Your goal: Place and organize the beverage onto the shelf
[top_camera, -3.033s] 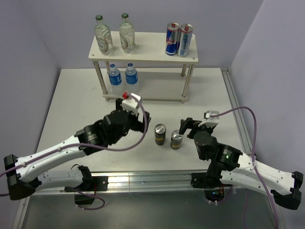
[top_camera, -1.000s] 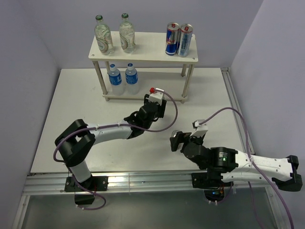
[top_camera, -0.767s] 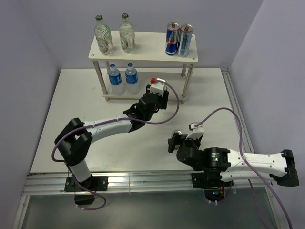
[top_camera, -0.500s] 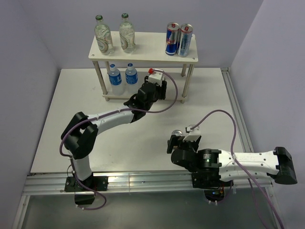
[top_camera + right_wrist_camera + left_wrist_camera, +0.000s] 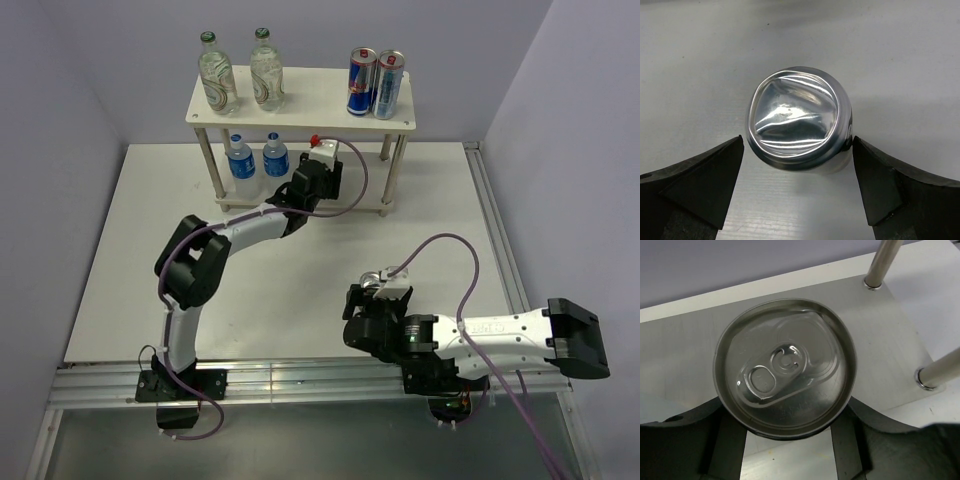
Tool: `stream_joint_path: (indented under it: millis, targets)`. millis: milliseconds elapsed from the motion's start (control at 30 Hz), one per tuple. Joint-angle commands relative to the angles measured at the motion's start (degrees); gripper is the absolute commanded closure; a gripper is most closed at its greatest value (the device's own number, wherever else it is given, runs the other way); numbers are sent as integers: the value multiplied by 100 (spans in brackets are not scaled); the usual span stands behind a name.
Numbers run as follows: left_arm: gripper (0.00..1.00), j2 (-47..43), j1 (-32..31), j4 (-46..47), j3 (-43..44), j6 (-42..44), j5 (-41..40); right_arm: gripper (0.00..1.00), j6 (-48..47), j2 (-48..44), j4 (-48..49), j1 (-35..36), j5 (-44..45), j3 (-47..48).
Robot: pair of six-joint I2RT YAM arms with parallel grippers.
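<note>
Under the shelf's top board, my left gripper has carried one short can over from the middle of the table. It stays clamped on the can above the lower board, right of the water bottles. Whether the can has touched down I cannot tell. My right gripper has moved onto the other can, fingers spread either side, not yet pinching. Only the first can is nearly placed.
</note>
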Motion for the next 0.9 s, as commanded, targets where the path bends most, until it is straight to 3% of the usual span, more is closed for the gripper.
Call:
stream_joint_path:
  millis: [0,200,333,567,600,867]
  targets:
    - [100,-82,109,663,463,38,88,5,357,210,353,36,539,-101]
    - [100,137,250,734,498,12,53,7,506,667,564,36,714,-119]
    - [98,278,329,646,569,38,105,17,893,940,292,36,890,-14]
    - [59,313,338,707,420,91,202,38,1315,1073,-16,28,987,4]
    - [49,305,338,750,376,91,194,41,1350,1099,-33,28,996,4]
    - [33,340,329,812,244,82,193,39,2210,1608,-700,28,1233,241]
